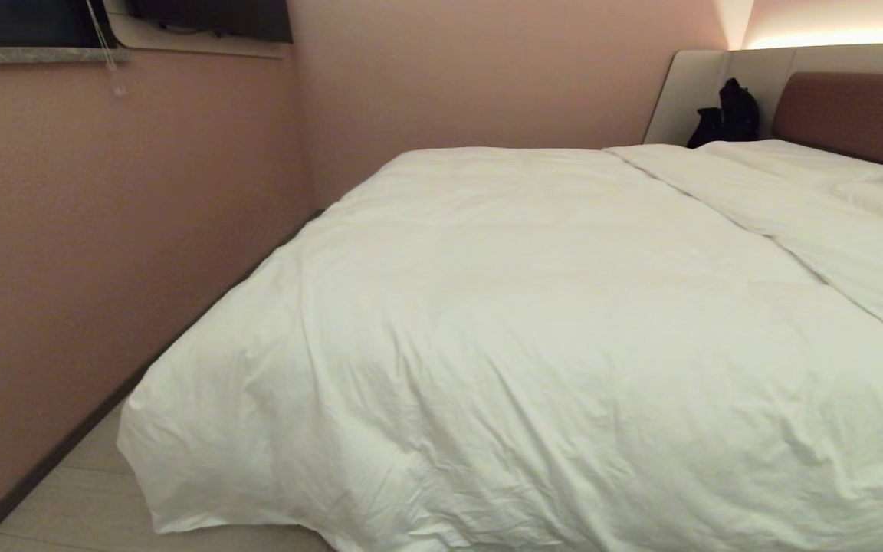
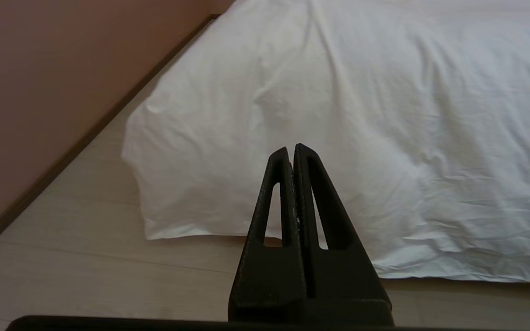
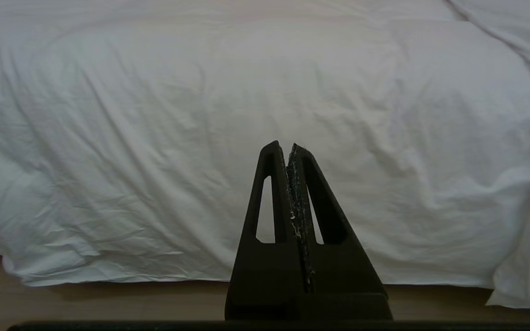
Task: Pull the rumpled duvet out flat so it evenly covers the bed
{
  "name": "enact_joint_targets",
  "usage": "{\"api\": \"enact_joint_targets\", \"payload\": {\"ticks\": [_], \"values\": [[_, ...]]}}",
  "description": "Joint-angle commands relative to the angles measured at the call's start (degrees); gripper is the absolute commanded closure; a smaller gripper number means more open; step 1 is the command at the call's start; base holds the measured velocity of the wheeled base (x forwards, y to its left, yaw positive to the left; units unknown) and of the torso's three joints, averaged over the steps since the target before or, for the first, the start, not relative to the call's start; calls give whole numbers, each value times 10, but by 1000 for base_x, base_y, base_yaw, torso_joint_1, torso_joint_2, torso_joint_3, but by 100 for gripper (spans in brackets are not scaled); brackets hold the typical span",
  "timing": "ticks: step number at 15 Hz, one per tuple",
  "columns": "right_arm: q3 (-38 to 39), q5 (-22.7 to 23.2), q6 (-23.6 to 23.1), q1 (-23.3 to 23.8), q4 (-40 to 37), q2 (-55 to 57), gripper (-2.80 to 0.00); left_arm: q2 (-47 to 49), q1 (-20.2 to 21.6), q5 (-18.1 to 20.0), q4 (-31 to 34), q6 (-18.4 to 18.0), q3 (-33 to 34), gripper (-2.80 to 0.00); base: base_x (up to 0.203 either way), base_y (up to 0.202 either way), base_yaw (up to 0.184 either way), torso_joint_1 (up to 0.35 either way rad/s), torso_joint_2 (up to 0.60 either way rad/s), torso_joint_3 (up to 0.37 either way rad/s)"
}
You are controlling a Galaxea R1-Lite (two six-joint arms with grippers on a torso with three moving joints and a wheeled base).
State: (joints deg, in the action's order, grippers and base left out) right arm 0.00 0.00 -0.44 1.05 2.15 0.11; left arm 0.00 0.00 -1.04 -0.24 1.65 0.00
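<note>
The bed (image 1: pixel 855 115) is covered by a puffy, softly wrinkled white duvet (image 1: pixel 533 330). Left gripper (image 2: pixel 291 148) and right gripper (image 3: pixel 284 145): jaws pressed together, nothing held.

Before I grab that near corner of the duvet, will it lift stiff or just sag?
Likely floppy: the duvet drapes over the bed edge to the floor in soft wrinkles, so a pinched corner should sag. It looks puffy, so probably bulky to drag, yet light. Both the left claw and right claw are shut, off it.
</note>
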Motion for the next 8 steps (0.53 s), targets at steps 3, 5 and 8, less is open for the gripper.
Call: {"api": "enact_joint_targets", "payload": {"ticks": [3, 5, 8], "values": [[0, 0, 0, 0, 0, 0, 0, 0, 0, 0, 0, 0, 0, 0, 0, 194, 1, 1, 2, 2], [0, 0, 0, 0, 0, 0, 0, 0, 0, 0, 0, -1, 0, 0, 0, 196, -2, 1, 4, 4], [0, 0, 0, 0, 0, 0, 0, 0, 0, 0, 0, -1, 0, 0, 0, 198, 1, 2, 6, 5]]}}
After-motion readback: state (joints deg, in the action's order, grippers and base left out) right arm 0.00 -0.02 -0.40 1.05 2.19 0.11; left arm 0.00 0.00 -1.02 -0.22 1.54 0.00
